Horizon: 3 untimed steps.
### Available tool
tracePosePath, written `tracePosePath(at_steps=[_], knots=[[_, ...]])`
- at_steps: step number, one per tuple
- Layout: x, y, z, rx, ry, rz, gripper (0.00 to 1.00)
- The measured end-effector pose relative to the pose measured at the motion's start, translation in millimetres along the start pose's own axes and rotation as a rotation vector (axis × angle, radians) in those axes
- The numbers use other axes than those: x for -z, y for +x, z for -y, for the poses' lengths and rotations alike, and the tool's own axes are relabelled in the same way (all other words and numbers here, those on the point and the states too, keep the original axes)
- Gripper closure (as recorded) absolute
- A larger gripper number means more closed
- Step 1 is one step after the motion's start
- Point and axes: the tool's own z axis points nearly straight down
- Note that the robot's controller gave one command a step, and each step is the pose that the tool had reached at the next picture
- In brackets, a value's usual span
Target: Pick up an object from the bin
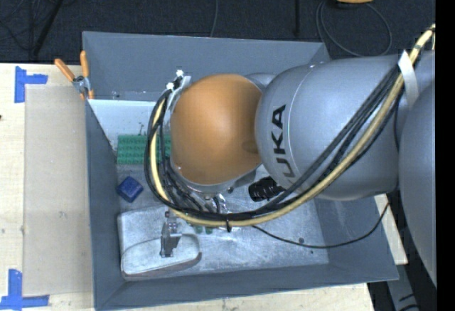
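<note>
My gripper reaches down below the orange dome into the bin's near left part. Its tip is on or just above a flat, pale grey pad-like thing with a rounded end that lies along the near wall. Whether the tip touches the pad I cannot tell. A small blue block lies to the left of the gripper, near the left wall. Farther back on the left sits a green ridged piece, partly hidden by the arm's cables.
The big grey arm and its orange dome cover the middle and right of the bin. Something small and green peeks out under the cables beside the gripper. Bare bin floor shows at the near right.
</note>
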Motion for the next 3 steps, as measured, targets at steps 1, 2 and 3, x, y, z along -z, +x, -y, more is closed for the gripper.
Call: tracePosePath(at_steps=[1,2,3], knots=[[-108.2,-27.7,-4.8,-0.029,-0.006,0.021,0.00],[-127.0,-54.8,-10.6,0.401,-0.003,0.008,0.00],[-126.3,-54.0,-10.3,0.398,-0.003,0.003,1.00]])
